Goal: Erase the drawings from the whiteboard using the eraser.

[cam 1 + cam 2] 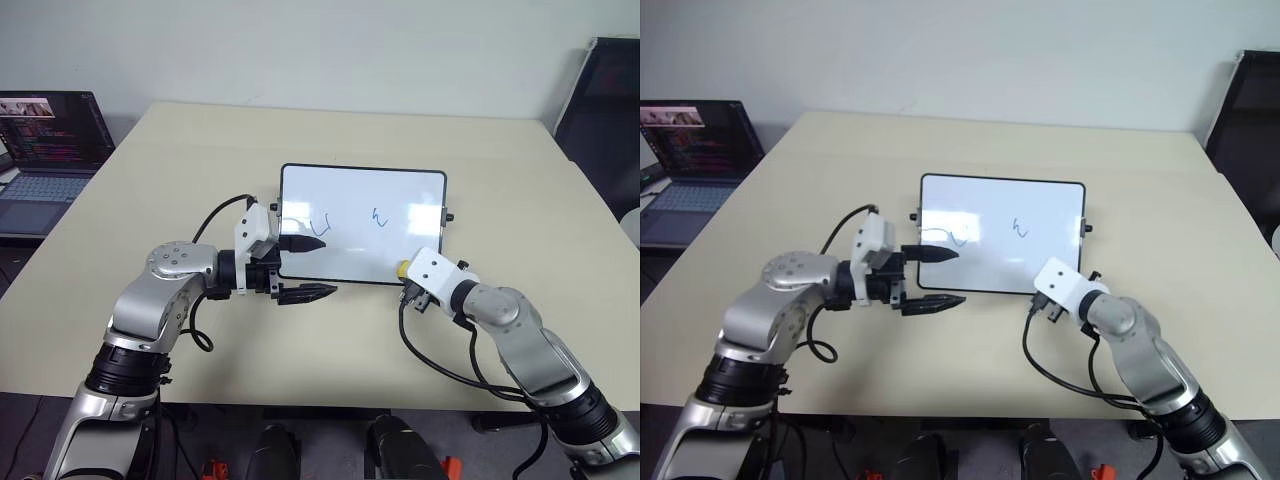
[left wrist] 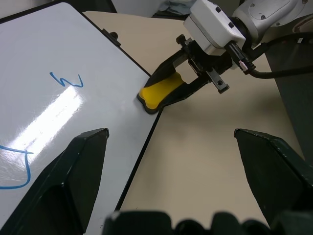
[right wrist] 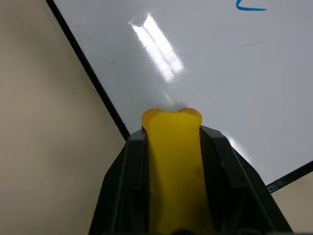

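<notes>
The whiteboard [image 1: 362, 200] stands tilted in the middle of the table. Two blue drawings show on it, one near its left side [image 1: 320, 226] and one at the centre [image 1: 378, 216]. My right gripper [image 1: 406, 274] is shut on the yellow eraser [image 1: 402, 269] at the board's near right corner. The eraser's tip [image 3: 172, 117] sits just inside the black frame, on bare white surface. My left gripper [image 1: 306, 268] is open at the near left corner. One finger [image 1: 300, 243] hangs over the board beside the left drawing, the other [image 1: 310, 292] over the table.
An open laptop [image 1: 45, 150] sits at the table's far left corner. A black panel [image 1: 610, 90] stands past the far right corner. Bare tabletop surrounds the board, and the table's near edge [image 1: 300, 400] runs just behind my arms.
</notes>
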Motion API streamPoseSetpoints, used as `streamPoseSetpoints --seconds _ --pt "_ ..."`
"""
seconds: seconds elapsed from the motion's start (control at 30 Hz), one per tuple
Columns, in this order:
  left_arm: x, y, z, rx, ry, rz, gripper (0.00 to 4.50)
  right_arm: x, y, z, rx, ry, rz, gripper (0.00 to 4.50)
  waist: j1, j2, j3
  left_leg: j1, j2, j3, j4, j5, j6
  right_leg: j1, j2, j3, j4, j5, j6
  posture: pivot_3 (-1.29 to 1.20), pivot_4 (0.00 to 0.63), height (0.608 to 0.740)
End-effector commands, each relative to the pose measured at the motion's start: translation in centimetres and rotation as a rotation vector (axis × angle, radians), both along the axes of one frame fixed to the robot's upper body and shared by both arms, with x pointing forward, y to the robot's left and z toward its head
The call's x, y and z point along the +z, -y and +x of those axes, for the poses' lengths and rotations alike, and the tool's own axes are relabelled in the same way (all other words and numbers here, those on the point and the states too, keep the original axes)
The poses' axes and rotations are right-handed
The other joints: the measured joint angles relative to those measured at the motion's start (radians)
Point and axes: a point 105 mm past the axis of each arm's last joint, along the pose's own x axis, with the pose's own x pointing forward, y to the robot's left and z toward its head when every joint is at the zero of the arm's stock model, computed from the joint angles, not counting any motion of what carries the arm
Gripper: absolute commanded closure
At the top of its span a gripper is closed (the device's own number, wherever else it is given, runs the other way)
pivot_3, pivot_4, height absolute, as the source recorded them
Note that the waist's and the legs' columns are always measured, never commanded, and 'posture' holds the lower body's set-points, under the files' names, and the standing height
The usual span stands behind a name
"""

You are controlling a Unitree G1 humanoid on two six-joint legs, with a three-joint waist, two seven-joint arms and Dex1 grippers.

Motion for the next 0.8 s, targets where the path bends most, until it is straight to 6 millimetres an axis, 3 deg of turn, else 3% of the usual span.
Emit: streamPoseSetpoints --seconds 0.03,0.13,0.3,0.4,0.57,0.8 --pt "1.1 0.0 -0.3 -0.001 0.038 -0.018 0.0 2.3 1.9 0.8 -0.081 0.088 0.028 3.4 0.002 0.0 0.0 0.0 0.0 0.0 0.0 0.0 0.0 0.0 0.0 0.0 0.0 0.0 0.0 0.0 0.15 0.74" --pt "0.9 -0.7 -0.1 0.038 0.025 -0.032 0.0 2.8 1.9 0.3 -0.067 0.087 0.091 3.4 0.002 0.0 0.0 0.0 0.0 0.0 -0.001 0.0 0.0 0.0 0.0 0.0 0.0 0.0 0.0 0.0 0.15 0.74" --pt "0.2 -3.6 1.0 0.256 0.04 -0.101 0.0 5.1 0.7 -2.0 0.031 0.116 0.318 3.4 0.0 0.0 0.0 0.0 0.001 0.0 -0.009 0.0 0.0 -0.002 0.001 -0.001 0.0 -0.001 0.003 0.0 0.15 0.74" --pt "-0.6 -5.2 0.7 0.365 0.043 -0.129 0.0 5.3 1.6 -3.3 0.013 0.183 0.375 3.4 0.005 0.0 0.0 0.0 0.001 -0.001 -0.01 -0.001 -0.001 -0.002 0.0 -0.002 0.0 -0.003 0.004 0.0 0.15 0.74" --pt "-0.3 -5.3 0.4 0.437 0.049 -0.192 0.0 5.0 0.9 -4.8 0.028 0.21 0.532 3.4 0.009 0.0 0.0 -0.001 0.0 -0.001 -0.01 -0.002 -0.003 -0.001 0.0 -0.003 -0.001 -0.005 0.004 0.0 0.15 0.74" --pt "1.0 -3.9 -0.1 0.423 0.066 -0.19 0.0 3.8 0.1 -5.1 0.039 0.206 0.576 3.4 0.006 0.0 0.0 0.001 0.0 -0.001 -0.008 -0.002 -0.003 0.0 -0.001 -0.002 0.0 -0.006 -0.002 0.0 0.15 0.74"
